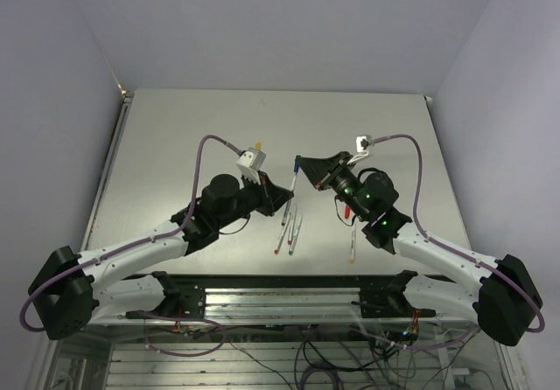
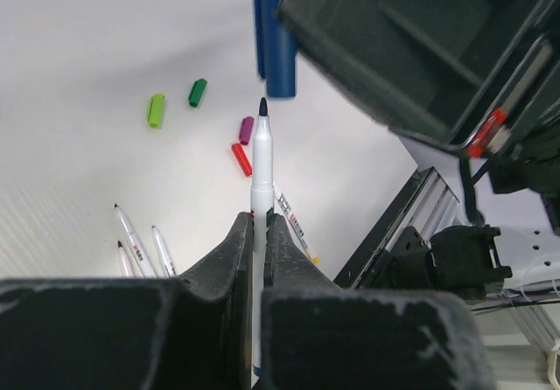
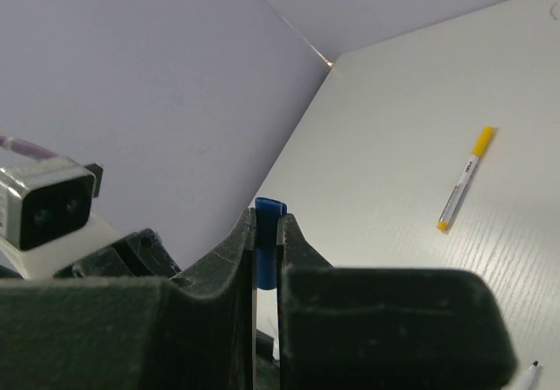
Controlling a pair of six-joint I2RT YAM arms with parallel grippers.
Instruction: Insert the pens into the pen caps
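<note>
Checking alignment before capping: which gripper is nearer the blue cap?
Right. The right gripper is shut on the blue cap. The left gripper sits below it, holding a pen whose tip points at the cap's opening, just short of it.

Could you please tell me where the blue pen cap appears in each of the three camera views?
Top external: the blue cap is small, just above picture centre.
Left wrist: the blue cap is at top centre, just above the held pen tip.
Right wrist: the blue cap is at lower centre-left, clamped in the right gripper jaws.
Shared landmark: the capped yellow pen lying loose, seen in the top external and right wrist views.
</note>
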